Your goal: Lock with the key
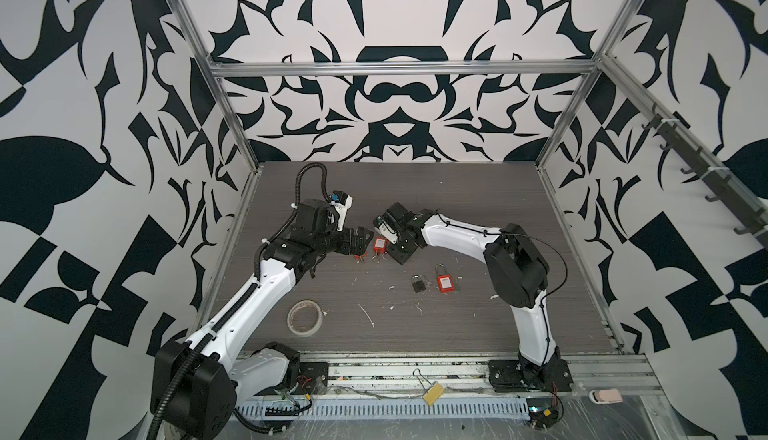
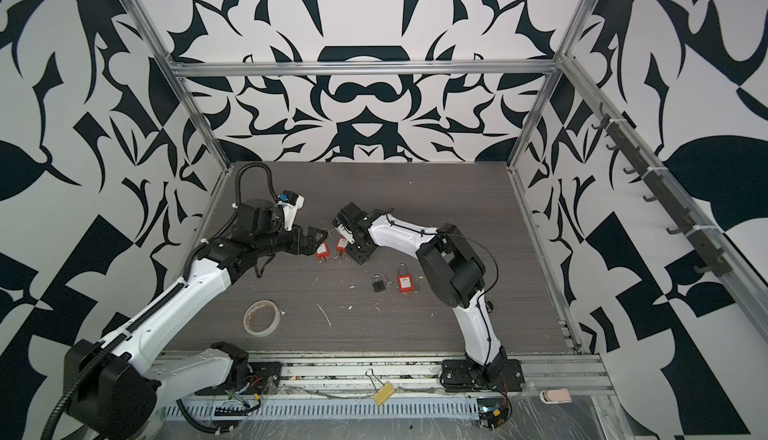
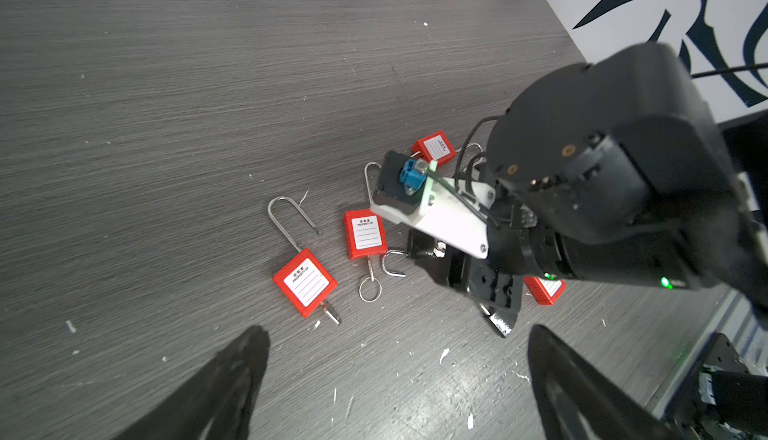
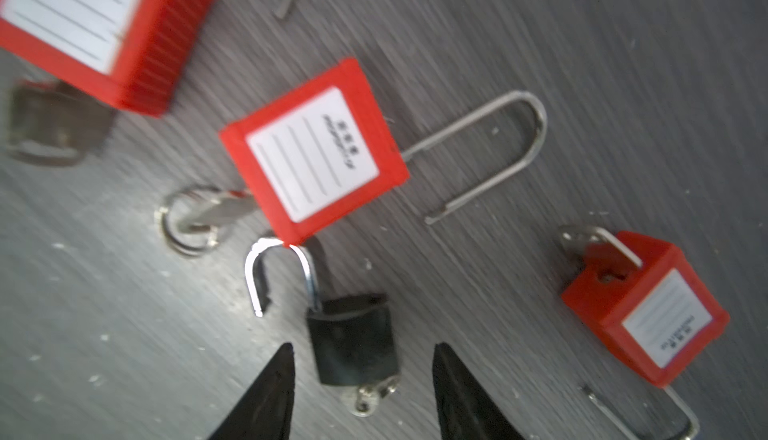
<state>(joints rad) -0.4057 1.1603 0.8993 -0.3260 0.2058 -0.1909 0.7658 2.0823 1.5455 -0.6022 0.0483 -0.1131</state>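
Observation:
A small black padlock lies on the table with its shackle swung open and a silver key in its base. My right gripper hangs open over it, one finger on each side of the body, neither touching. In both top views this gripper covers that padlock. A red padlock with an open shackle and a ringed key lies just beyond. My left gripper is wide open over bare table, close to another red padlock; in a top view it faces the right gripper.
More red padlocks lie around the right gripper. Nearer the front, a shut black padlock and a red one sit side by side. A tape roll lies front left. Metal frame posts edge the table.

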